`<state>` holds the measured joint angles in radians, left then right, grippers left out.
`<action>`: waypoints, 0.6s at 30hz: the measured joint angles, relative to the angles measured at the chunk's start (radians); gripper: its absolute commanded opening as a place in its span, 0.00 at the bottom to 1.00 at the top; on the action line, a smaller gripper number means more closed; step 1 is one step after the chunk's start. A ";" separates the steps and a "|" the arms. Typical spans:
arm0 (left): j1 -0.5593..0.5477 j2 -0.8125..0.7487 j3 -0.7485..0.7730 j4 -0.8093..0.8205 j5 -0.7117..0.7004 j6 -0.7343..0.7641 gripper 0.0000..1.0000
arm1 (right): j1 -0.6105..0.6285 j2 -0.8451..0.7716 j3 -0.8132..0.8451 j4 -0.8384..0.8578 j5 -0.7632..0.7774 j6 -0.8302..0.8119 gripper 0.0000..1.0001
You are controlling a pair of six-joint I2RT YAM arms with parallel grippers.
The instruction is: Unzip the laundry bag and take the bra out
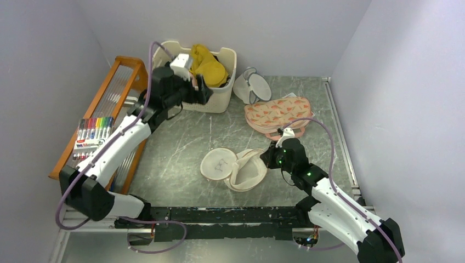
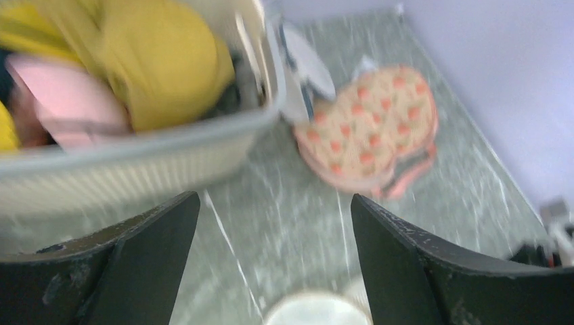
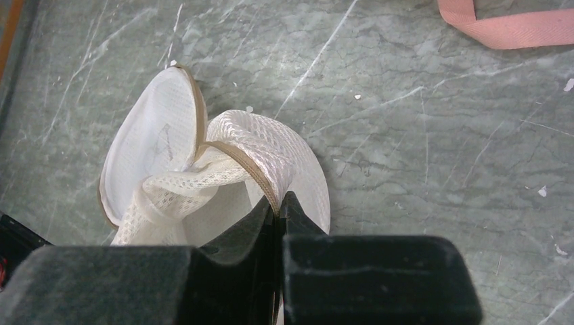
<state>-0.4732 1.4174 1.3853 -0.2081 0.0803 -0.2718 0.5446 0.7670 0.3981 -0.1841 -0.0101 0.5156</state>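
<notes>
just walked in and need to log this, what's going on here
The right claw is shut on the cream rim of the laundry bag. The bag lies unzipped mid-table, its lid flipped open to one side. The left claw is open and holds nothing, up by the white basket with a yellow garment in it. No bra shows in the bag from these views.

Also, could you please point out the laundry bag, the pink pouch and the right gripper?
laundry bag point(image 1: 219, 164): top external view, its flat lid.
pink pouch point(image 1: 277, 113): top external view, its patterned face.
right gripper point(image 3: 279, 207): right wrist view, between the fingertips.
</notes>
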 measured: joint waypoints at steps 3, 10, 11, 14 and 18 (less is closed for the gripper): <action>-0.008 -0.091 -0.201 0.010 0.056 -0.059 0.97 | 0.000 0.007 0.000 0.000 0.005 0.000 0.02; -0.122 -0.193 -0.565 -0.031 0.101 -0.181 0.95 | 0.000 0.042 0.010 0.007 0.041 0.001 0.04; -0.135 -0.211 -0.586 -0.034 0.101 -0.193 0.94 | 0.000 0.050 0.016 0.008 0.049 0.002 0.04; -0.143 -0.268 -0.628 -0.034 0.095 -0.227 0.92 | 0.000 0.060 0.032 0.014 0.066 0.003 0.04; -0.144 -0.307 -0.683 -0.024 0.066 -0.294 0.93 | 0.000 0.061 0.039 0.023 0.079 0.006 0.06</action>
<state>-0.6174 1.1103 0.7021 -0.2325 0.1467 -0.5663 0.5446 0.8276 0.4366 -0.1616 0.0692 0.5213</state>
